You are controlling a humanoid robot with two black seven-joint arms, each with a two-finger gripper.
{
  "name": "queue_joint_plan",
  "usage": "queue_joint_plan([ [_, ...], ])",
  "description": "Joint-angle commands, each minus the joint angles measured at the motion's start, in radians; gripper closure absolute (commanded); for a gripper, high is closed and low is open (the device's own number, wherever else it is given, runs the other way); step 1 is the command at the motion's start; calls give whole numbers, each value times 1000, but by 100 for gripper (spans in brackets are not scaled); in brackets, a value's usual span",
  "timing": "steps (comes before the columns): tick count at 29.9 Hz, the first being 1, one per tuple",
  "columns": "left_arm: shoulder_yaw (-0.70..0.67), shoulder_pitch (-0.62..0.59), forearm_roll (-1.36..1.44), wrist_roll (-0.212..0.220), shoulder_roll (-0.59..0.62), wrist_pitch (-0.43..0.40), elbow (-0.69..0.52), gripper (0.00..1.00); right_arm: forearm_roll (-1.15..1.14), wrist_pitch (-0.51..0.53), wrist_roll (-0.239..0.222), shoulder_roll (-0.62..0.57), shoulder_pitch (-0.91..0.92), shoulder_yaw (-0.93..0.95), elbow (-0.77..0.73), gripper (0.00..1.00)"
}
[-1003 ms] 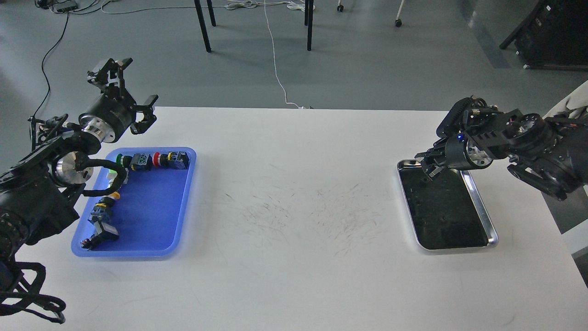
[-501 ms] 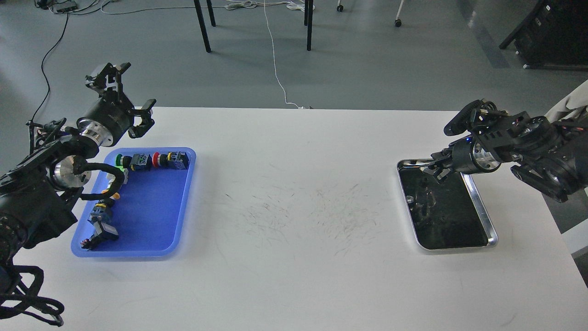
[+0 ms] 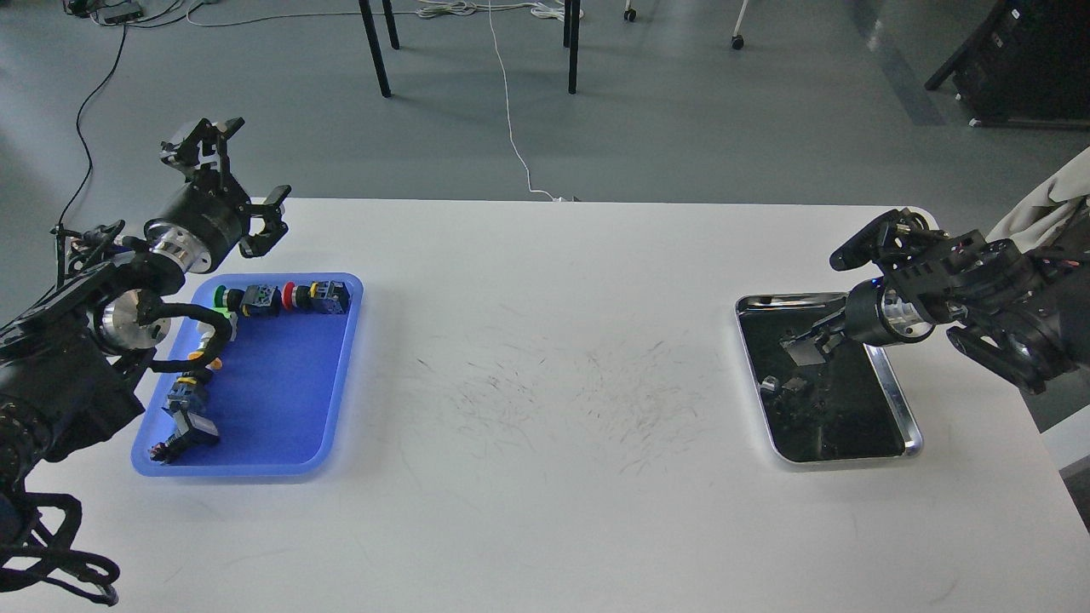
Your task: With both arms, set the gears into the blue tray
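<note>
Head view shows a white tabletop with the blue tray as the landmark for this record. The blue tray lies flat near the tabletop's left side. Inside it, a row of push-button switches with red, green and yellow parts runs along its far rim, and more switches sit along its left rim. The rest of its floor is bare blue.

Left tool hangs in the air just beyond the blue tray's far left corner, its fingers spread wide apart, released and holding nothing.

Well to the right of the blue tray, across a scuffed stretch of tabletop, lies a silver metal tray with a dark inside. Right tool reaches over the far part of that metal tray, low above its dark floor. It is dark against a dark ground, and I cannot tell whether it is clenched or released.

Gears: small dark and pale shapes show on the metal tray's floor, but they are too small and reflective to identify. No gear can be made out in the blue tray.
</note>
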Motion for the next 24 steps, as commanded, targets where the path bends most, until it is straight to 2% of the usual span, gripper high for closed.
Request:
queue_joint_plan([
  [1, 0, 0, 0, 0, 3, -1, 0, 2, 0, 0, 0, 16, 1, 0, -13, 13],
  [6, 0, 0, 0, 0, 3, 1, 0, 2, -1, 0, 0, 30, -2, -1, -15, 21],
  [10, 0, 3, 0, 0, 3, 1, 0, 2, -3, -1, 0, 30, -5, -3, -21, 24],
  [13, 0, 18, 0, 0, 3, -1, -2, 2, -3, -8, 0, 44, -14, -1, -51, 32],
  [24, 0, 23, 0, 0, 6, -2, -3, 2, -4, -8, 0, 62, -17, -3, -58, 46],
])
